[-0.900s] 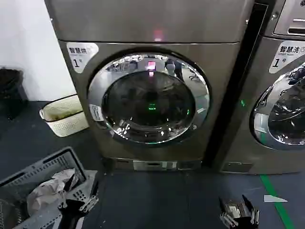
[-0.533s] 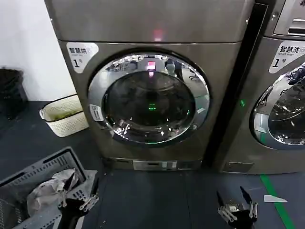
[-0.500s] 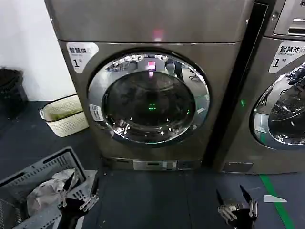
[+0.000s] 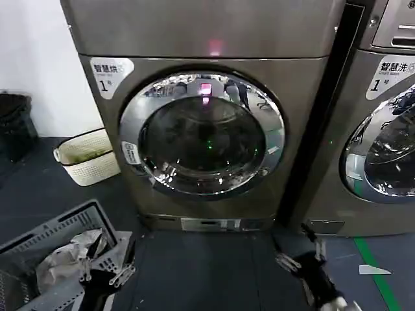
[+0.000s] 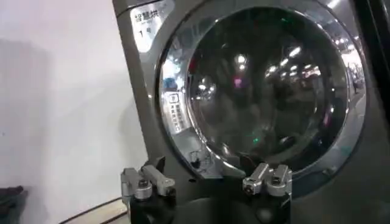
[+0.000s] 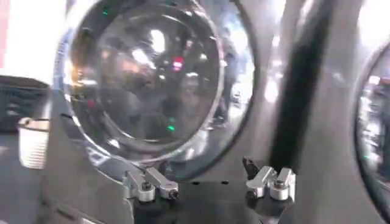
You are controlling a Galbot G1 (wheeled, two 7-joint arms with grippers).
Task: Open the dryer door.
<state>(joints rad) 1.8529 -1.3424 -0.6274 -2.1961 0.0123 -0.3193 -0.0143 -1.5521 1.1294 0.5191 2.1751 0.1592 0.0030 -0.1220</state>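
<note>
The right gripper (image 4: 299,249), fingers apart, has risen toward the machine since earlier; the left gripper (image 4: 104,267), also spread, waits low. The dryer door (image 4: 202,133) sits closed, chrome rim gleaming.

Dryer door (image 4: 202,133) closed on the bronze-grey machine.
Round porthole with a wide shiny chrome rim and dark tinted glass centre, sitting flush against the front panel, facing outward.

The head view looks forward and down at the dryer door (image 4: 202,133) from farther back; both wrist views face it nearer, low.
</note>
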